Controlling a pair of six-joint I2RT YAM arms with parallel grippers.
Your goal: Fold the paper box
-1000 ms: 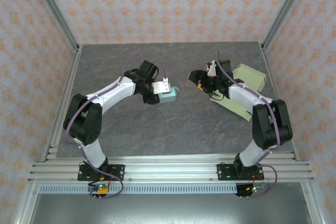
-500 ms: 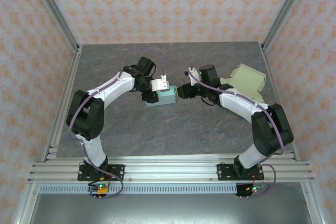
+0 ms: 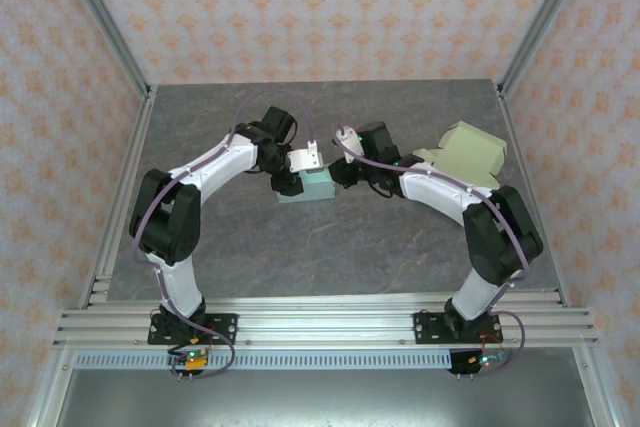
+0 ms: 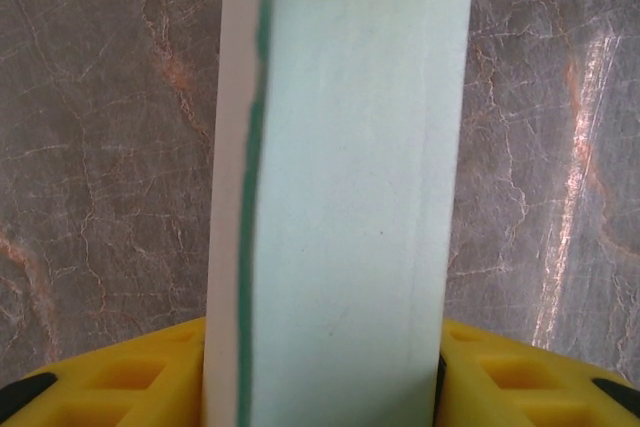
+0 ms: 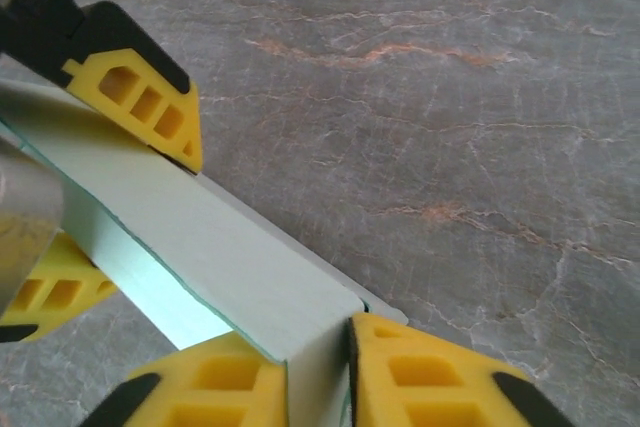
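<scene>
Grey marbled bench [image 3: 330,247] spreads beneath the mint paper box [image 3: 318,187] at its middle, where the left gripper [image 3: 300,179] clamps across its body, apparently steadying it, while the right gripper [image 5: 318,347] pinches one thin end wall, likely to crease it.

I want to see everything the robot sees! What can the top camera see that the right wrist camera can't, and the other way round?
Top camera: the whole left arm and right arm, a pale green box at the back right, and patterned walls. Right wrist camera: close up, the right gripper pinching a thin wall of the teal box, with the left gripper clamped further along. Both: the teal box and the grey marbled table.
</scene>
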